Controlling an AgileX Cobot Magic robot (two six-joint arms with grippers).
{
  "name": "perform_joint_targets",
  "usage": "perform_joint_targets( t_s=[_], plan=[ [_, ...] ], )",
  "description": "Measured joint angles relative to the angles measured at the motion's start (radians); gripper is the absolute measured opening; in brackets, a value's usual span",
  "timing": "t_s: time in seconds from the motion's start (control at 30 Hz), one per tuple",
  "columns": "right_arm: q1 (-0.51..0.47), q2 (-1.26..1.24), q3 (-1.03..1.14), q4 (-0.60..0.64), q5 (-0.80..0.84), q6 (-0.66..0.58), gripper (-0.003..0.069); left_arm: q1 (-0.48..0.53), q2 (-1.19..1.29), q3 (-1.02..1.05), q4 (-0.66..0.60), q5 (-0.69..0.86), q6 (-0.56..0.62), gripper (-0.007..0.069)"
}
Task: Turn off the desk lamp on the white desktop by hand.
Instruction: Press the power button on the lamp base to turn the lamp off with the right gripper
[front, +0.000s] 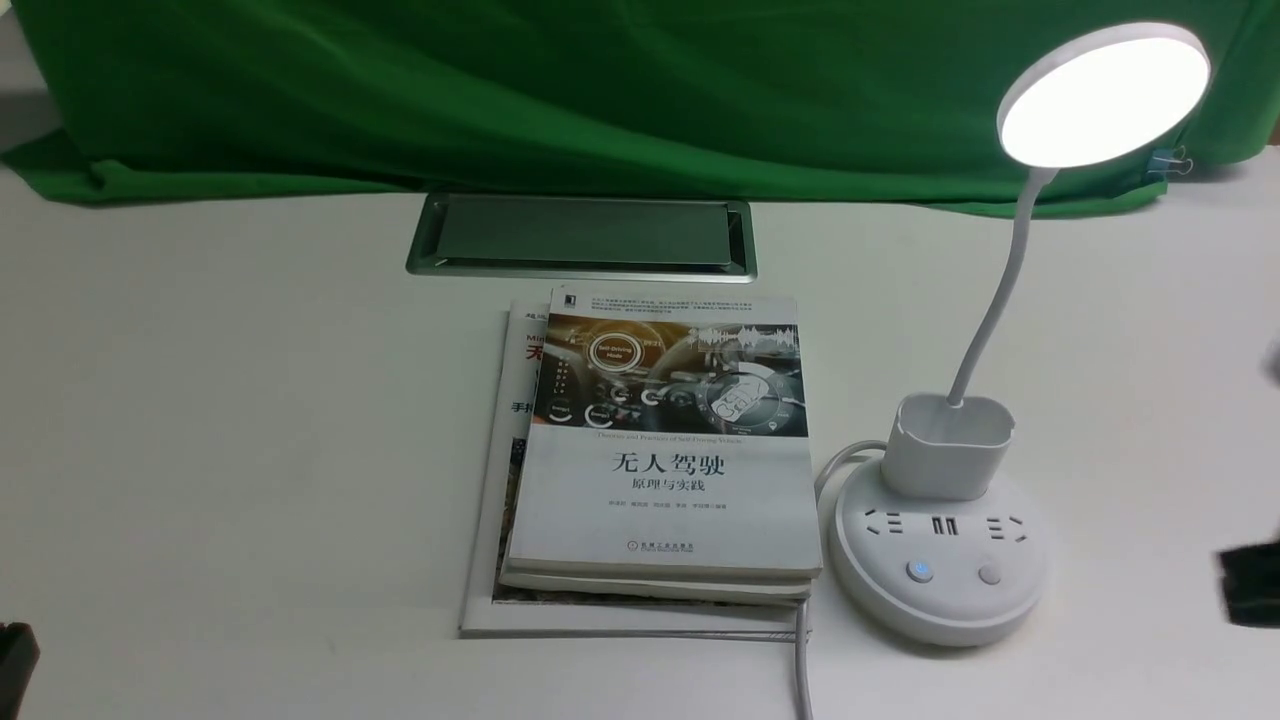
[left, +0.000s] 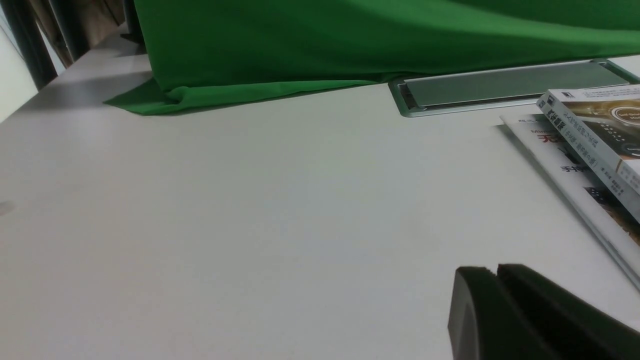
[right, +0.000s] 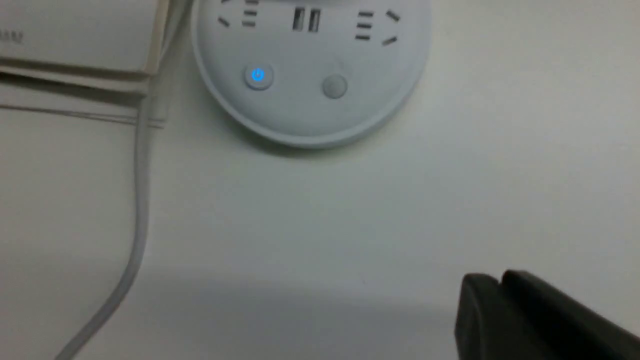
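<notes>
Toward the right of the front view, a white desk lamp with a flat round disc head stands on the plain matte white table. Its disc head glows brightly at the upper right of the frame. It is carried by a thin bent white neck that rises from an oval cup on the round socket base.

Two buttons sit on the near part of the base. The left one, a blue-lit button, shines, and the plain grey button beside it is dark. A white cable leaves the base and runs to the lower edge.

Just left of the base lies a stack of paperback books, with a silver-framed grey hatch behind it and green cloth across the top.

The black right gripper shows at the right edge, near the base but apart from it. Its wrist view shows the fingers pressed together with only a seam between them, holding nothing. The black left gripper sits in the lower left corner, well apart from the lamp, its fingers also closed together and empty.
</notes>
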Motion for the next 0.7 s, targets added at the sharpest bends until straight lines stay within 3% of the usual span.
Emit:
perform_joint_targets(
  t_s=[0.27, 0.7],
  plan=[
    [0.138, 0.298, -0.127, -0.035, -0.076, 0.063, 0.0084, 0.000, 0.000, 0.000, 0.000, 0.000, 0.000, 0.0020],
    [0.143, 0.549, -0.210, -0.042, -0.133, 0.075, 0.0085, 0.000, 0.000, 0.000, 0.000, 0.000, 0.000, 0.0020]
  ],
)
